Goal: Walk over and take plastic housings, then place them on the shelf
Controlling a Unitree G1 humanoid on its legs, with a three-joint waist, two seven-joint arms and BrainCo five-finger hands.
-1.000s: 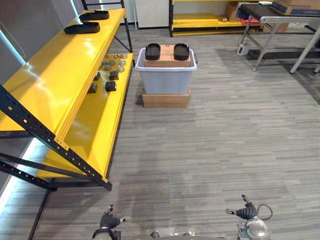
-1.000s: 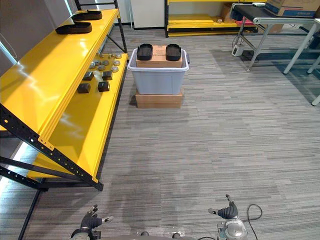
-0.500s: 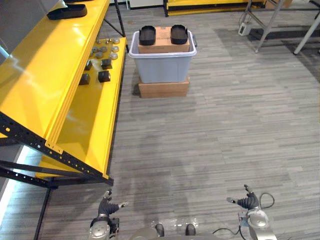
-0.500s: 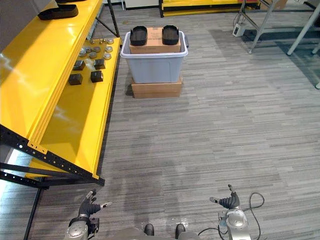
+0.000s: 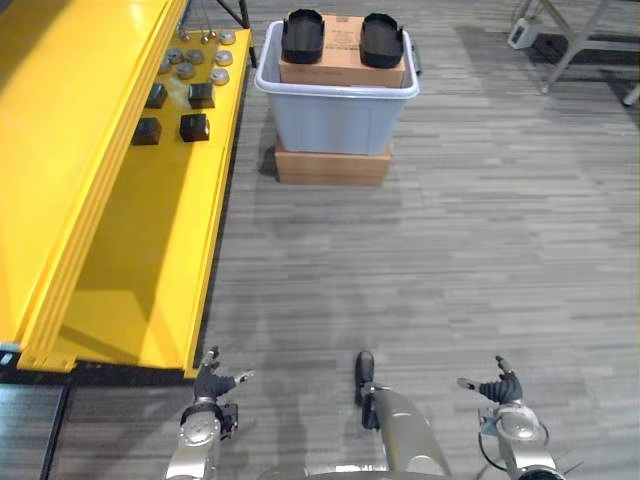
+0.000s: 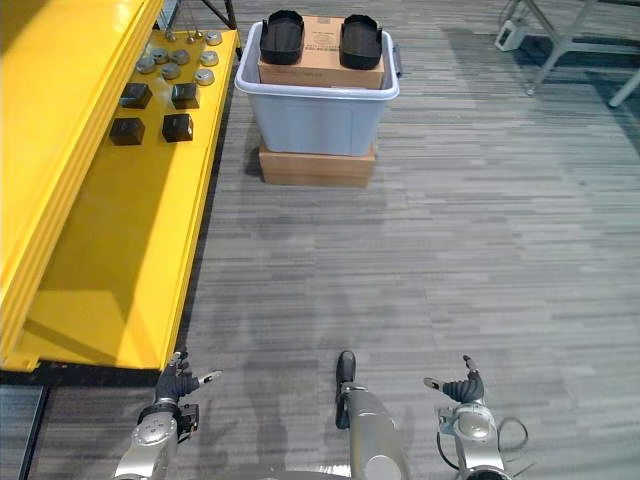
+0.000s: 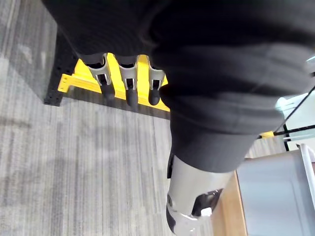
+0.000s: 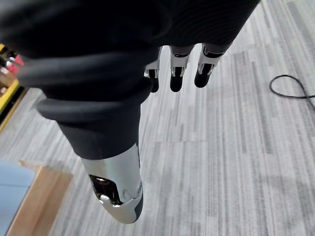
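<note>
left housing (image 5: 302,35) and right housing (image 5: 380,38) lie side by side on a box (image 5: 342,60) in the grey bin (image 5: 335,115), long axes pointing away, straight ahead and well apart from left hand (image 5: 208,385) and right hand (image 5: 498,385), both low, fingers relaxed, holding nothing; yellow shelf (image 5: 110,250) along the left.

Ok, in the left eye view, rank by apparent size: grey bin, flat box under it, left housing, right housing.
1. grey bin
2. flat box, mostly hidden beneath the bin
3. left housing and right housing: look alike, not ranked

glossy yellow metal shelf (image 5: 120,260); matt black plastic housings (image 5: 302,34); smooth grey plastic bin (image 5: 335,120).
</note>
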